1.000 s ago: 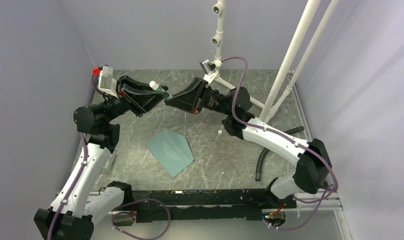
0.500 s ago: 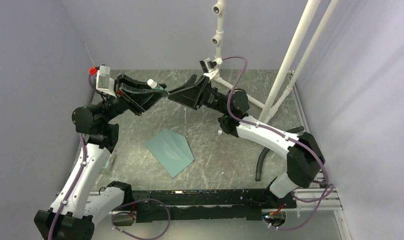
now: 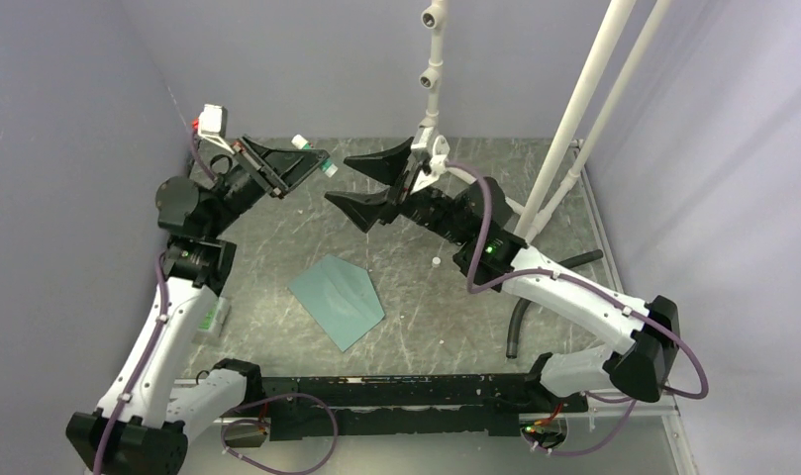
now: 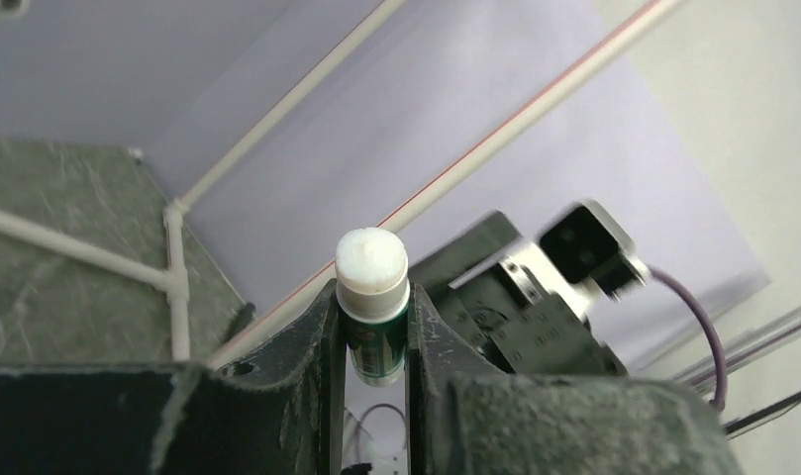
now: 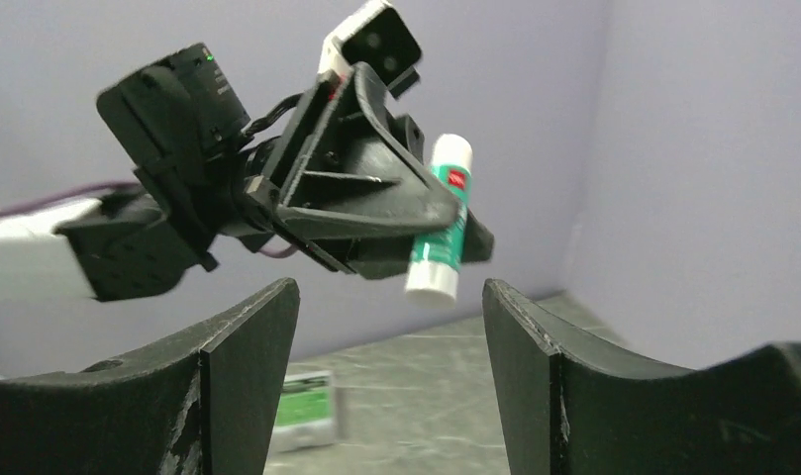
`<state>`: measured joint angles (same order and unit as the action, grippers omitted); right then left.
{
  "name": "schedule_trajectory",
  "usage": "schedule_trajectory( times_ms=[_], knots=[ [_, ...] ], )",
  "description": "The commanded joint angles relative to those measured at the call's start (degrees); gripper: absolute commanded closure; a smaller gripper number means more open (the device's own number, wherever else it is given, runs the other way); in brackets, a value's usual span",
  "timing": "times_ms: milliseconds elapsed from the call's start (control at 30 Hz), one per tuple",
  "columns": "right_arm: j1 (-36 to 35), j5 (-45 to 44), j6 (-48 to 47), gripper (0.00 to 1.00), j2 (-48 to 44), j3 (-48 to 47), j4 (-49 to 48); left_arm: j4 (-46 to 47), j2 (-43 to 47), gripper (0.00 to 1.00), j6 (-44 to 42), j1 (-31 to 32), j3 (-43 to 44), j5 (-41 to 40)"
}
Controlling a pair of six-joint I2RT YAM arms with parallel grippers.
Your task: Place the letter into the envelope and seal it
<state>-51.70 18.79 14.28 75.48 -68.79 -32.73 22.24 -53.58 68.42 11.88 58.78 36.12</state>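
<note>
Envelope (image 3: 337, 300) lies flat, contents hidden; left gripper (image 4: 373, 317) clamps glue stick (image 4: 372, 265)

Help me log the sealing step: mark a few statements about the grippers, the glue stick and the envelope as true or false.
1. The left gripper holds a glue stick. True.
2. The right gripper is shut on the glue stick. False: its jaws stand open, apart from the stick.
3. The envelope lies flat on the table. True.
4. One gripper touches the envelope. False: both are raised above the table, away from the envelope.
</note>
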Motion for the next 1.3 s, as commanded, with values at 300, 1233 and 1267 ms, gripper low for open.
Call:
schedule_trajectory(
  times_ms=[300, 1233, 1267],
  knots=[
    [-6.3, -16.94, -28.0, 0.39, 3.95, -3.46, -5.18, -2.02, -2.68, 0.98, 15.35, 0.16, 2.68, 0.93],
    [-6.46, -19.57, -28.15, 1.0, 5.29, -6.79, -0.4, -6.71, -1.71, 0.36, 9.73, 0.08, 5.9, 1.75],
    [-6.36, -19.12, -27.95, 1.0, 4.68, -6.52, 0.15, -7.55, -1.48, 0.32, 9.23, 0.06, 6.1, 1.5]
  ],
)
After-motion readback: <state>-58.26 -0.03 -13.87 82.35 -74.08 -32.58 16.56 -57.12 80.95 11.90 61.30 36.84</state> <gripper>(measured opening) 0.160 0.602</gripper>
